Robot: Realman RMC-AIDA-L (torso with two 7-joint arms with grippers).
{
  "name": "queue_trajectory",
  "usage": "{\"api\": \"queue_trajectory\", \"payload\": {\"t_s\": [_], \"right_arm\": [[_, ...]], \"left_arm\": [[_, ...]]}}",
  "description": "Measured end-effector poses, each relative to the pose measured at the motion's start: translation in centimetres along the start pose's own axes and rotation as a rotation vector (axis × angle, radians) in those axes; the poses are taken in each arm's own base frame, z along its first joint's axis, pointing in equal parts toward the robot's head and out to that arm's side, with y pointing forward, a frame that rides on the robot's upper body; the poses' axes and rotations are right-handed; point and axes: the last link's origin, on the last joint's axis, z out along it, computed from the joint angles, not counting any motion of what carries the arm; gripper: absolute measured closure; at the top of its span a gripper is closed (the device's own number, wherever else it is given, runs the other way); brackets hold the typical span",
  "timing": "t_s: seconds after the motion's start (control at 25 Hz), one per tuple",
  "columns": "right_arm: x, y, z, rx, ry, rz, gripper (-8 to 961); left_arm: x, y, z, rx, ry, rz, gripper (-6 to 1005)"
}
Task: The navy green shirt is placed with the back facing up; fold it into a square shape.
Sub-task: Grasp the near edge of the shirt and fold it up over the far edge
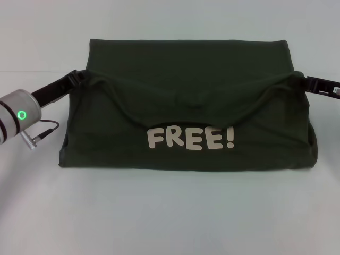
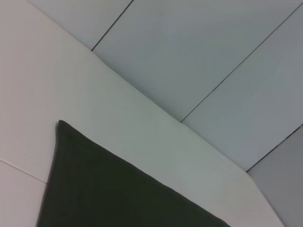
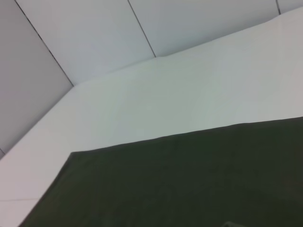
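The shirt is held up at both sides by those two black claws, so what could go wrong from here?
The fold sags in the middle of the navy green shirt, so it may land wrinkled rather than flat. If the left gripper or right gripper lets go early, that side could drop crooked. The FREE! print shows, so the printed side may end outward.

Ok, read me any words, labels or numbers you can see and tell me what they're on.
"FREE!" in pale rounded capitals, on the shirt, on the fabric below the folded-over edge, head view.
No other words or numbers readable; both wrist views show only plain shirt cloth, table and wall.
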Motion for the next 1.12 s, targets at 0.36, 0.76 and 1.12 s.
{"api": "queue_trajectory", "payload": {"t_s": [0.36, 0.76, 1.12], "right_arm": [[0.5, 0.5, 1.5, 0.065, 0.021, -0.076, 889], [0.7, 0.8, 2.3, 0.087, 0.039, -0.111, 889], [0.6, 0.6, 2.2, 0.104, 0.009, -0.083, 888]], "left_arm": [[-0.9, 0.6, 1.5, 0.041, -0.008, 0.050, 961], [-1.1, 0.7, 2.0, 0.056, -0.012, 0.067, 941], [-1.2, 0.6, 2.2, 0.077, 0.006, 0.031, 924]]}}
